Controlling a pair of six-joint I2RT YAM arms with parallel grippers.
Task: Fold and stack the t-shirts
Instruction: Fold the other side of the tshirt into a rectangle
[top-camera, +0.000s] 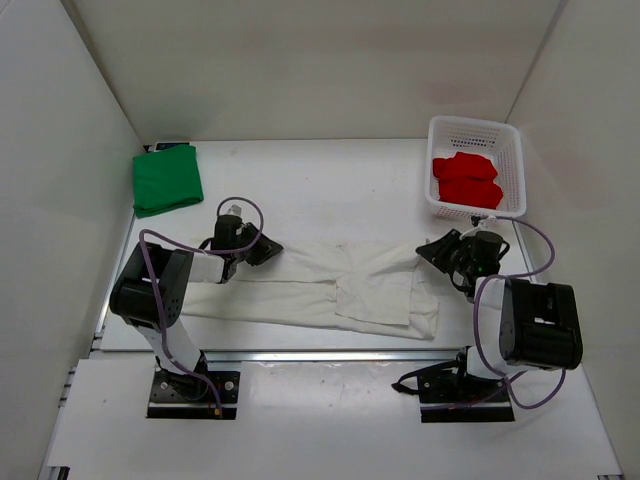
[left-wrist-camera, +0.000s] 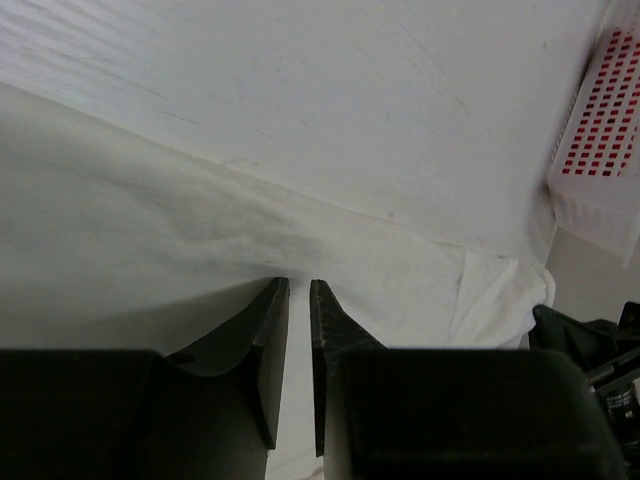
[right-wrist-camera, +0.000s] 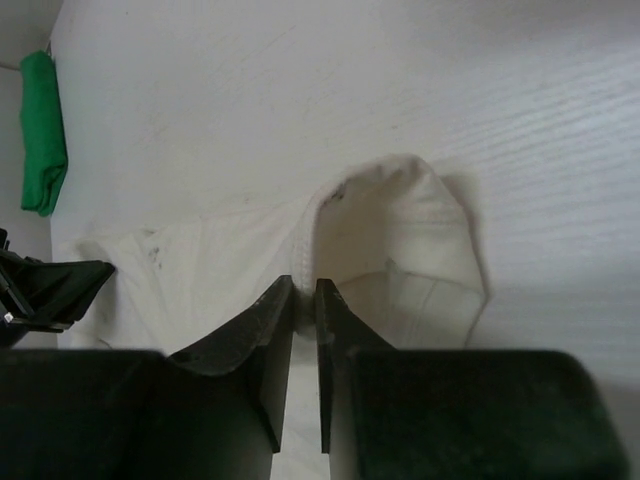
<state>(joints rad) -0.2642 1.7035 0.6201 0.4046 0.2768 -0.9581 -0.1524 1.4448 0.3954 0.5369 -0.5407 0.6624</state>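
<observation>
Off-white t-shirt (top-camera: 330, 290) lies as a long band across mid-table (top-camera: 320, 190), between the arms. Left gripper (left-wrist-camera: 297, 292) is near the middle of its back edge and right gripper (right-wrist-camera: 304, 292) at its right end. Each has its fingers pressed nearly together, the left over flat cloth and the right on a pinch of cloth, raising a hooded fold.

Judgement: only the right end is held, so both arms cannot yet carry one fold over evenly.

Green t-shirt (top-camera: 167, 180) sits folded at the far-left corner, probably the stack base. Red t-shirt (top-camera: 467, 180) lies bunched in the basket (top-camera: 475, 125).

Count: three shirts, one basket, two grippers.
</observation>
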